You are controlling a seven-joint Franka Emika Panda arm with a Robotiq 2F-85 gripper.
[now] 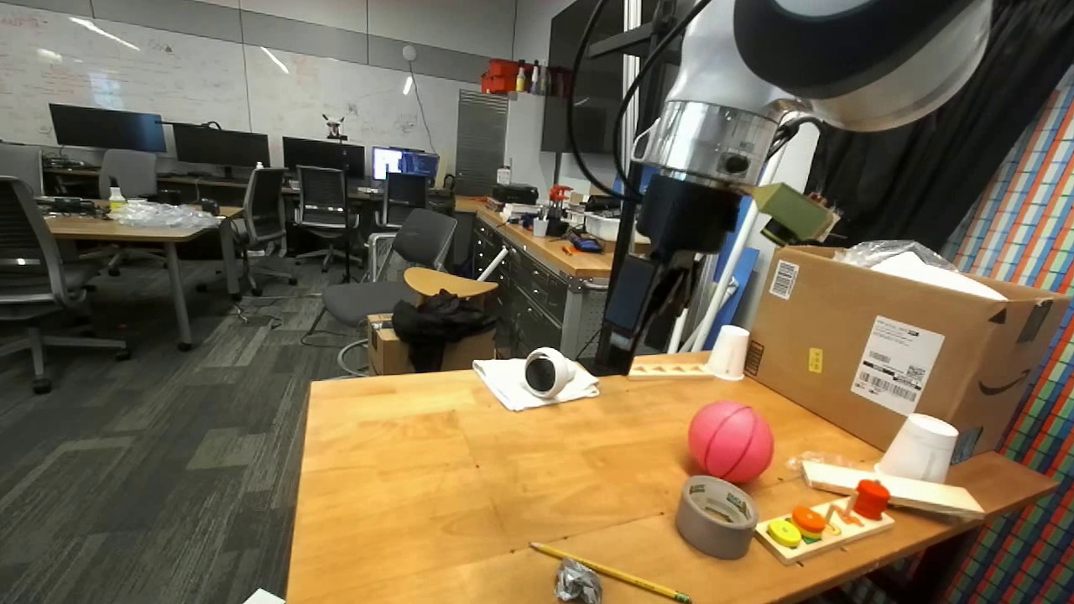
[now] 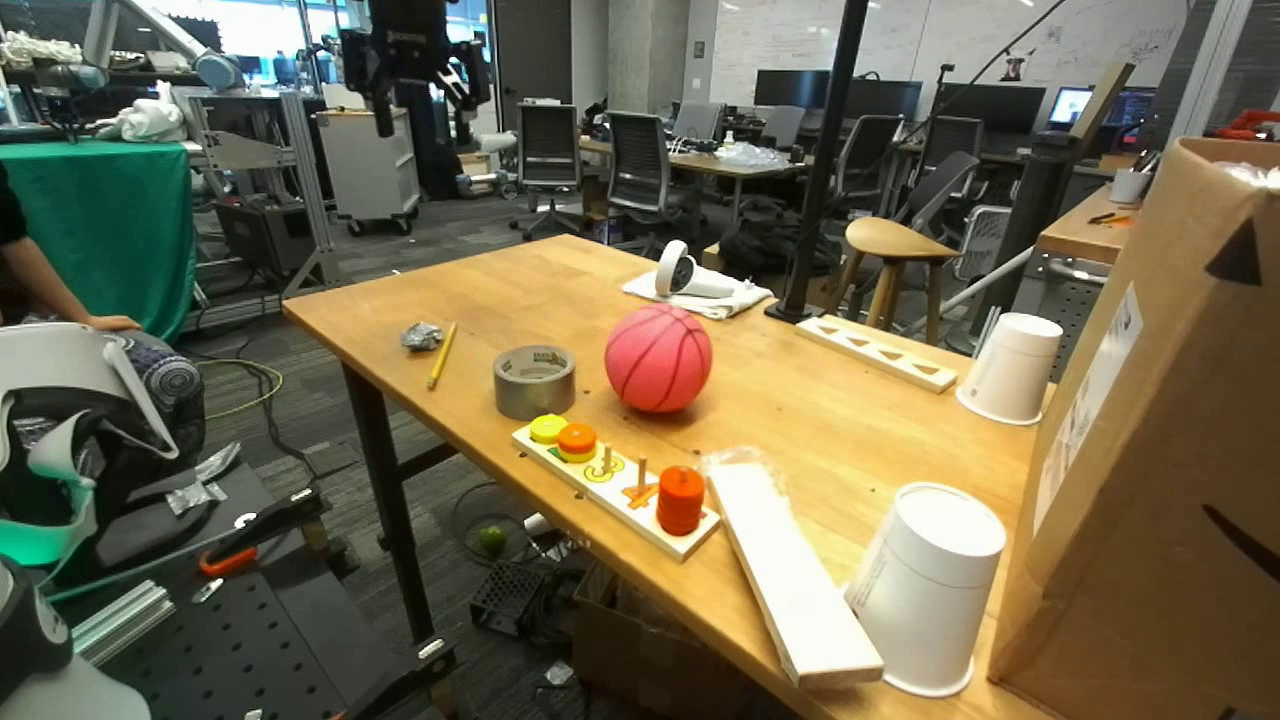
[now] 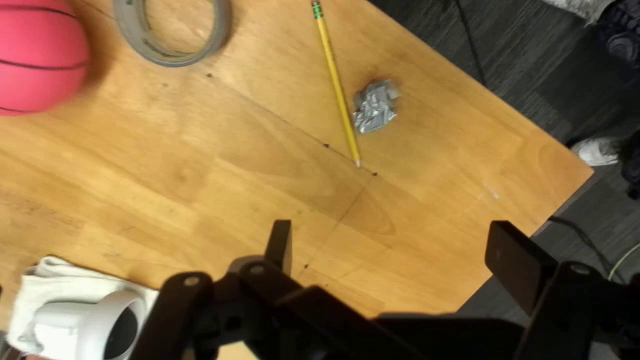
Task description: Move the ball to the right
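Black claw spread wide across the bottom of the wrist view.
Pink ball on the wooden desk, upper left of the frame, just beside the grey tape roll; a yellow pencil lies farther right.

Ball shows pinkish-red with dark seam lines, tape roll is grey, pencil yellow with green-banded end, crumpled wad silver, toy rings yellow, orange and red, gripper black.
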